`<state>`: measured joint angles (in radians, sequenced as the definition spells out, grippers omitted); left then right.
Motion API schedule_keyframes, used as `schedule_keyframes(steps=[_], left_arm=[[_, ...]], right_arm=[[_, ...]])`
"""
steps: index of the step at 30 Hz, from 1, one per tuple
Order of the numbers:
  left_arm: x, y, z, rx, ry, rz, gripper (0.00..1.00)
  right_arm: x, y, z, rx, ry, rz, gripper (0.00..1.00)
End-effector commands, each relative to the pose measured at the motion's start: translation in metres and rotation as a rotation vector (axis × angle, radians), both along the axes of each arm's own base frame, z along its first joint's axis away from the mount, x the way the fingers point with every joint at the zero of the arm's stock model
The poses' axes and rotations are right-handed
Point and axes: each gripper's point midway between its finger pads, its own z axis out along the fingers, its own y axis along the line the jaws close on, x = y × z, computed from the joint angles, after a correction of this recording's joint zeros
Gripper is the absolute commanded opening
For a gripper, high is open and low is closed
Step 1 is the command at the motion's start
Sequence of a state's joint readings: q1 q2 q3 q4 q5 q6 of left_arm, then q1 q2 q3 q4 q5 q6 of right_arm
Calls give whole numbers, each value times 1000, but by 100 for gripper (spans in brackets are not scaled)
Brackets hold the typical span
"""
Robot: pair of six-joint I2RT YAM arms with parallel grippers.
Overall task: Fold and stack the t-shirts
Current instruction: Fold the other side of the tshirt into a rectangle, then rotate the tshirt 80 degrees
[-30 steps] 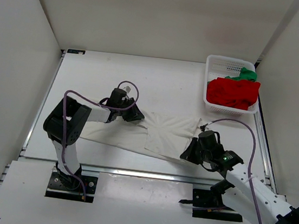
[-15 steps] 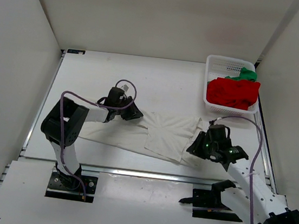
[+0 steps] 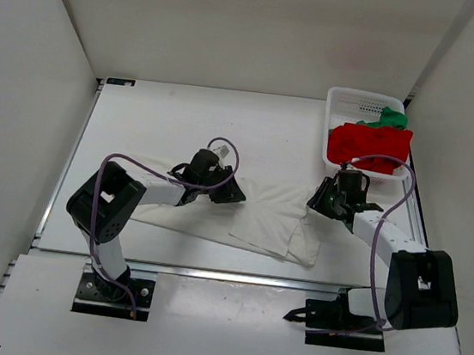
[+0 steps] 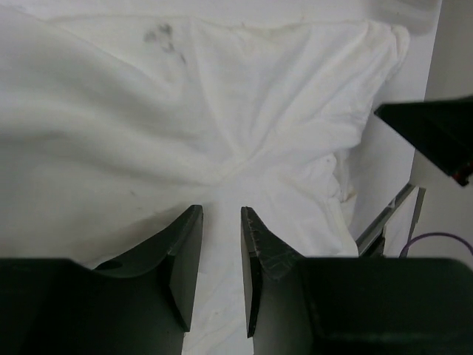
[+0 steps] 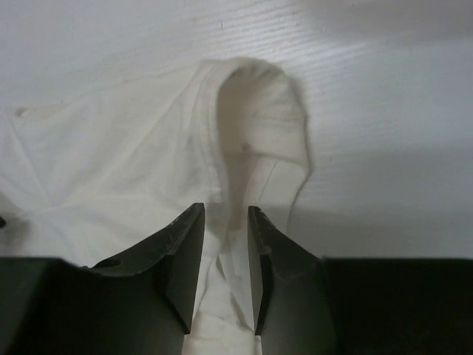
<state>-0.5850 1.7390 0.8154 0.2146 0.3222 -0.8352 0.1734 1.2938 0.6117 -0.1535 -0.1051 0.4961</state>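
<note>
As left claw point(image 4: 222, 216) hovers and right claw point(image 5: 226, 212) closes, cream shirt point(image 3: 265, 212) puckers

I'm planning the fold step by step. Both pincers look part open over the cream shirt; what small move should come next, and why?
Probably finish closing the right pincer. The left pincer hovers part open and the right pincer is closing on a ridge of the cream-white shirt, which lies rumpled on the table; a firm grip would likely let the cloth fold over without dragging.
</note>
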Motion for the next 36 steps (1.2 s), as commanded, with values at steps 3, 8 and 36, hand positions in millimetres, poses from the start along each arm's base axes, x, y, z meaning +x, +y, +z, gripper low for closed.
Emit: schedule_keyframes(steps=[3, 8, 36], left_arm=[[-17, -23, 21, 1, -72, -87, 38], [-34, -23, -10, 25, 4, -120, 38], [-55, 27, 52, -19, -155, -122, 40]], right_arm=[[44, -5, 10, 15, -123, -24, 23], [53, -11, -7, 20, -89, -58, 6], [20, 111, -32, -66, 90, 284, 0]])
